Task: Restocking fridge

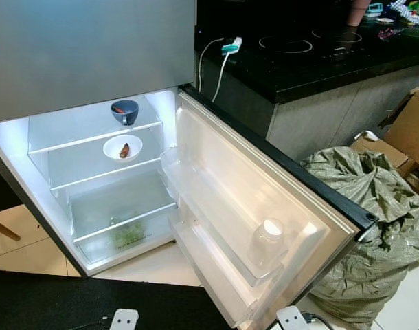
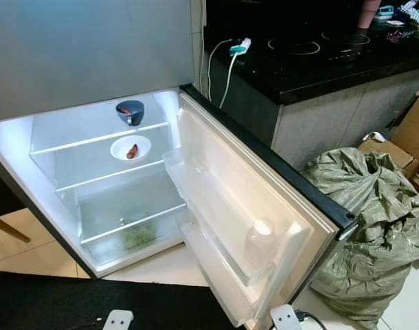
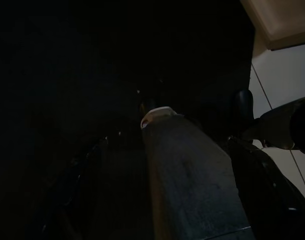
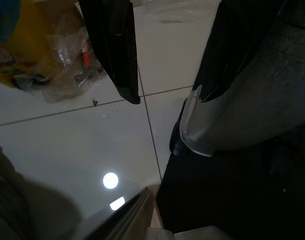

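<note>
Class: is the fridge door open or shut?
Open. The fridge door is swung wide, showing the lit shelves, a dark bowl and a white bowl.

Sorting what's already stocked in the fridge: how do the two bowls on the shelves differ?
The dark blue bowl sits on the upper glass shelf, upright with its opening facing up; the white bowl sits on the shelf below, resting flat. The dark blue bowl looks deeper, the white bowl shallower and wider. Both hold a small reddish item and stand toward the door side of the fridge.
</note>
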`<state>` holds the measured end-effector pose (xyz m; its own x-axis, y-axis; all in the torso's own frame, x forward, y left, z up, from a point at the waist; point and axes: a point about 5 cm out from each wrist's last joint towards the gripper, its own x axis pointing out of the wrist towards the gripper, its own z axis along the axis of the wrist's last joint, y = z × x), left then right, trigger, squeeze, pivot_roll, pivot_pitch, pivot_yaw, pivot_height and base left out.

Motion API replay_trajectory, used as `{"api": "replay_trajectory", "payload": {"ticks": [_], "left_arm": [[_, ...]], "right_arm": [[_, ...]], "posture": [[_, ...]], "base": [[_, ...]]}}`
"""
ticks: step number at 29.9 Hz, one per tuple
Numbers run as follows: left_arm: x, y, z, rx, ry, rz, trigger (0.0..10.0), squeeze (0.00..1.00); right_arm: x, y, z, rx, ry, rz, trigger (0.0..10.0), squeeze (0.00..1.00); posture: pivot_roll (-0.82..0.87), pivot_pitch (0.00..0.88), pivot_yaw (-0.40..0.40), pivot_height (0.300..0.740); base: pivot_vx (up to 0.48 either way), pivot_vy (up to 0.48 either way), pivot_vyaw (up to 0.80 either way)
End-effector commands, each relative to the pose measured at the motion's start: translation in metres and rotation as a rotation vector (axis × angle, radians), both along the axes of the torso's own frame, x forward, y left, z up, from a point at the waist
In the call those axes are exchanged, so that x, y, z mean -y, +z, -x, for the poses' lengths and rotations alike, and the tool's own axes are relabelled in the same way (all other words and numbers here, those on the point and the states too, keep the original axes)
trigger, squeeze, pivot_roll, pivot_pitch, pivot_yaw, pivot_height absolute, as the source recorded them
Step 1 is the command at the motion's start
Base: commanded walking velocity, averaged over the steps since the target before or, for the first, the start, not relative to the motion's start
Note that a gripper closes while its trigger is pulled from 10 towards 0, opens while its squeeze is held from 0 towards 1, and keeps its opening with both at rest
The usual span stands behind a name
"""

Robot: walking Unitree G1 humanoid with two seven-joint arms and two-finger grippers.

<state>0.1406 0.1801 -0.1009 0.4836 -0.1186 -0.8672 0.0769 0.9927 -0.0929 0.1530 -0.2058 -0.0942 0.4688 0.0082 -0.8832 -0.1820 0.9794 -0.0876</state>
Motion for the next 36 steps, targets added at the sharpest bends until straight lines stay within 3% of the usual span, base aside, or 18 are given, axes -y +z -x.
{"api": "replay_trajectory", "payload": {"ticks": [1,6,9,13,15,17,20,24,27,33,36], "left_arm": [[-0.003,-0.003,0.01,-0.035,0.012,-0.007,10.0,0.0],[-0.003,-0.003,0.01,-0.037,0.014,-0.005,10.0,0.0],[-0.004,-0.004,0.012,-0.042,0.013,-0.003,10.0,0.0],[-0.004,-0.004,0.012,-0.044,0.012,-0.003,10.0,0.0],[-0.004,-0.004,0.013,-0.045,0.008,-0.003,10.0,0.0],[-0.004,-0.004,0.013,-0.045,0.008,-0.003,10.0,0.0],[-0.004,-0.004,0.012,-0.041,0.01,-0.004,10.0,0.0],[-0.007,-0.001,0.006,-0.002,0.044,0.009,10.0,0.0],[-0.011,0.008,-0.012,0.114,0.105,0.086,10.0,0.0],[-0.022,0.021,-0.028,0.236,0.168,0.187,10.0,0.0],[-0.047,0.039,-0.044,0.35,0.163,0.32,10.0,0.0]], "right_arm": [[0.007,-0.001,0.005,-0.015,-0.042,0.006,10.0,0.0],[0.021,-0.001,0.014,-0.029,-0.133,0.02,10.0,0.0],[0.044,-0.002,0.032,-0.061,-0.271,0.047,10.0,0.0],[0.053,-0.002,0.04,-0.068,-0.351,0.057,10.0,0.0],[0.07,0.003,0.043,-0.024,-0.51,0.067,10.0,0.0],[0.074,0.004,0.043,-0.009,-0.548,0.067,10.0,0.0],[0.096,0.015,0.037,0.093,-0.719,0.079,10.0,0.0],[0.112,0.025,0.03,0.175,-0.826,0.077,10.0,0.0],[0.131,0.041,0.017,0.291,-0.928,0.055,10.0,0.0],[0.147,0.055,0.006,0.384,-0.98,0.036,10.0,0.0],[0.159,0.068,-0.004,0.48,-1.01,-0.018,10.0,0.0]], "posture": [[-0.02,0.051,-0.013,0.74],[-0.02,0.054,-0.015,0.74],[-0.03,0.057,-0.012,0.74],[-0.03,0.058,-0.011,0.74],[-0.03,0.06,-0.01,0.74],[-0.03,0.06,-0.01,0.74],[-0.03,0.06,-0.009,0.74],[-0.03,0.061,-0.007,0.74],[-0.03,0.06,-0.006,0.74],[-0.03,0.062,-0.005,0.74],[-0.03,0.067,-0.003,0.74]], "base": [[0.0,0.0,0.0],[0.0,0.0,0.0],[0.0,0.0,0.0],[0.0,0.0,0.0],[0.0,0.0,0.0],[0.0,0.0,0.0],[0.0,0.0,0.0],[0.0,0.0,0.0],[0.0,0.0,0.0],[0.0,0.0,0.0],[0.0,0.0,0.0]]}}
